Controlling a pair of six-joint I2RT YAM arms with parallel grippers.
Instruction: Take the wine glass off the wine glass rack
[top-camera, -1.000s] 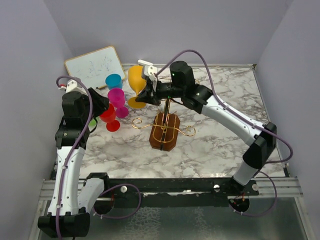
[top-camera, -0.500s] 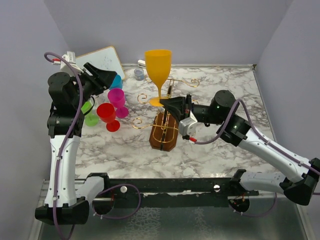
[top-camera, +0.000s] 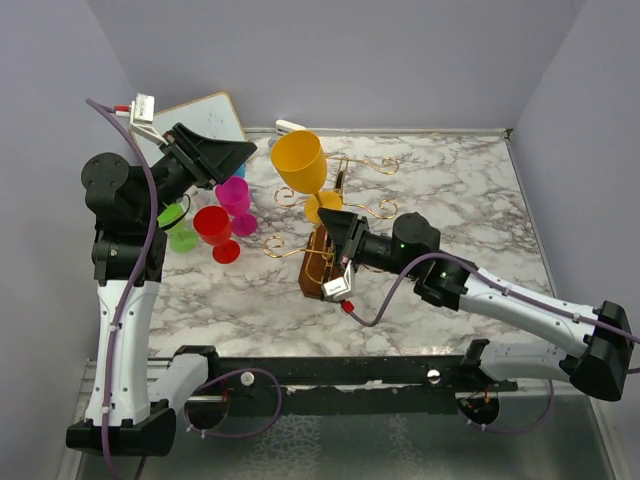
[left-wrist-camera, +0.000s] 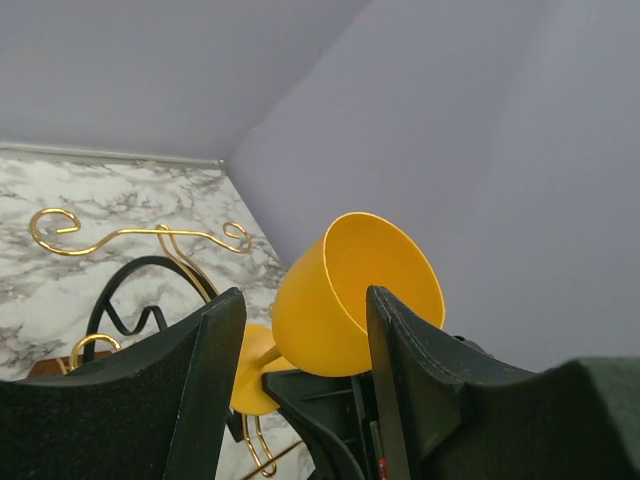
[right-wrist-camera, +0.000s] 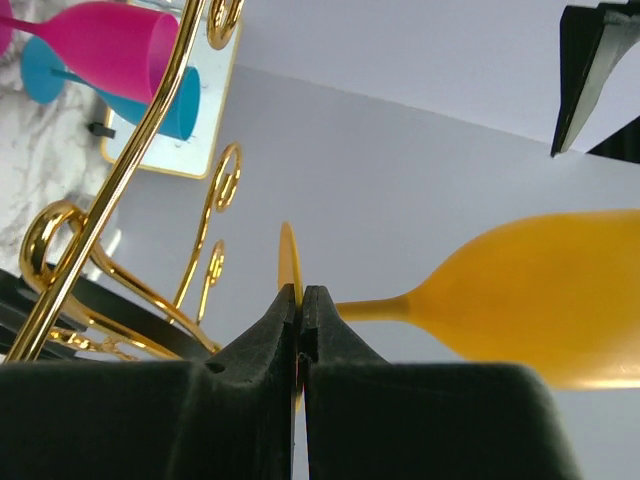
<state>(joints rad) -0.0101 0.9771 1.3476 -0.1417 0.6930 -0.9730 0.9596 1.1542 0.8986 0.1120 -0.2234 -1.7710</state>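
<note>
Right gripper (right-wrist-camera: 300, 305) is pinched shut on the foot of the yellow wine glass (top-camera: 298, 160), holding it tilted over the wine glass rack (top-camera: 320, 272). The bowl leans toward the left gripper (top-camera: 240, 155), which is partly open just beside it, so that arm's nearest the bowl

The top camera is looking down from behind over the whole table (top-camera: 450, 190). Both wrist cameras are viewing the same yellow wine glass (left-wrist-camera: 320, 300) close up.

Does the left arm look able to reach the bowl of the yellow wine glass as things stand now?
Probably yes. The left gripper is open, and the bowl of the yellow wine glass lies just ahead of its jaws with nothing between. The right gripper pinches only the foot.
</note>
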